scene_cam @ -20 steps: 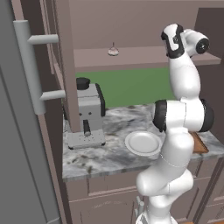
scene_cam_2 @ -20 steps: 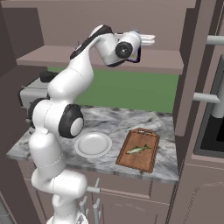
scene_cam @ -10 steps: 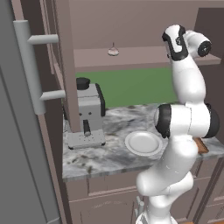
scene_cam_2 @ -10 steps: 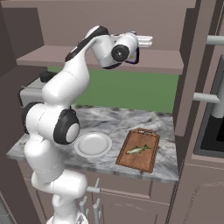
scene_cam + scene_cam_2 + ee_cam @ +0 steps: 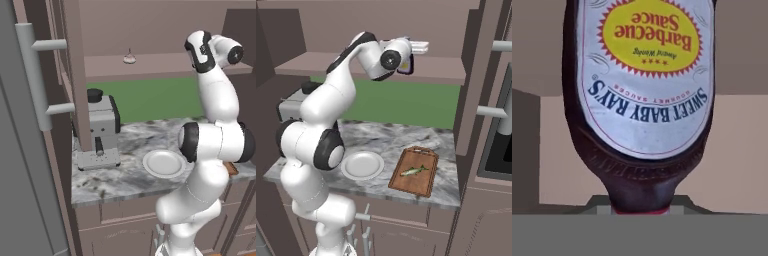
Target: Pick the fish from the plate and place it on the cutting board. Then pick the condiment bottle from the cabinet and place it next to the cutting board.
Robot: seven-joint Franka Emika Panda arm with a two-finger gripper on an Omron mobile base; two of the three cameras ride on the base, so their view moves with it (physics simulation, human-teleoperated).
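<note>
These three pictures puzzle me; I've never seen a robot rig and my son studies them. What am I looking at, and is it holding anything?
It is a simulated kitchen with one white robot arm on a base that can drive. Two pictures come from cameras on the base, behind the arm to its left and right. The third comes from a camera on the hand, so it looks rolled over. On the counter are a coffee machine, a bare plate and a cutting board with the fish on it. The gripper is up at the cabinet shelf by the barbecue sauce bottle. Whether it grips the bottle I cannot tell.
</note>
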